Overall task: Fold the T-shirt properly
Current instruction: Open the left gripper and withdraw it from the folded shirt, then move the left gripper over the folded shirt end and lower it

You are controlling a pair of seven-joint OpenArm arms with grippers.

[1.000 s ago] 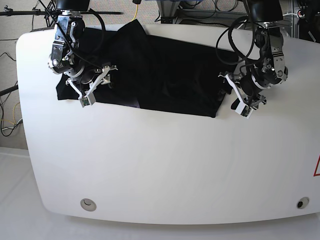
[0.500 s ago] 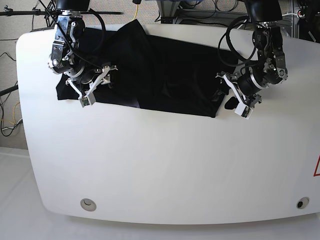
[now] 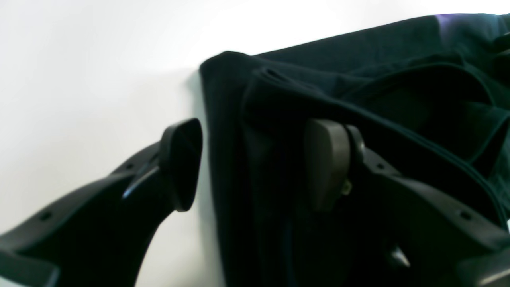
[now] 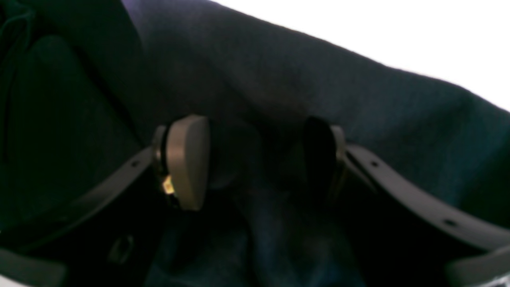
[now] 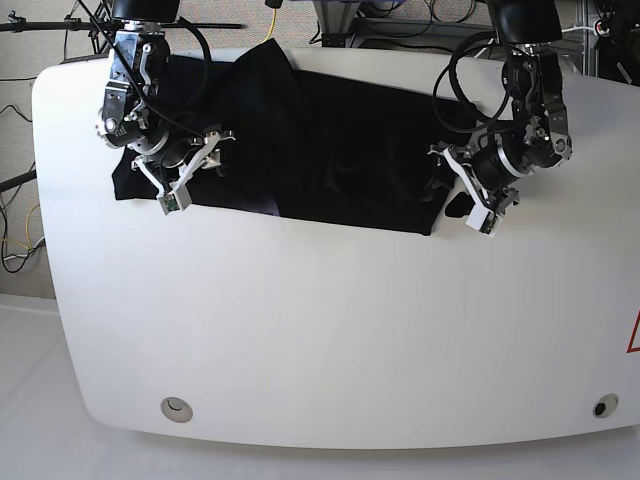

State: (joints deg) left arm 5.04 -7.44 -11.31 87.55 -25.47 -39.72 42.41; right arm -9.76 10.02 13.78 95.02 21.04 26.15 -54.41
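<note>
The black T-shirt (image 5: 330, 150) lies spread across the back of the white table (image 5: 320, 330), plain side up. My left gripper (image 5: 458, 190) is at the shirt's right edge. In the left wrist view it (image 3: 255, 163) is open and straddles that edge: one finger (image 3: 181, 163) is over bare table, the other (image 3: 324, 163) over the cloth (image 3: 358, 79). A trace of purple shows at the far corner (image 3: 450, 24). My right gripper (image 5: 190, 170) is over the shirt's left part. In the right wrist view it (image 4: 253, 159) is open with a ridge of cloth (image 4: 279, 91) between the pads.
The table's front half is white, with a round hole near each front corner (image 5: 177, 406) (image 5: 601, 407). A red mark (image 5: 634, 335) sits at the right edge. Cables and stands (image 5: 400, 15) are behind the back edge.
My left gripper has moved left, from just off the shirt onto its right edge. The right arm and the shirt have not visibly moved.
</note>
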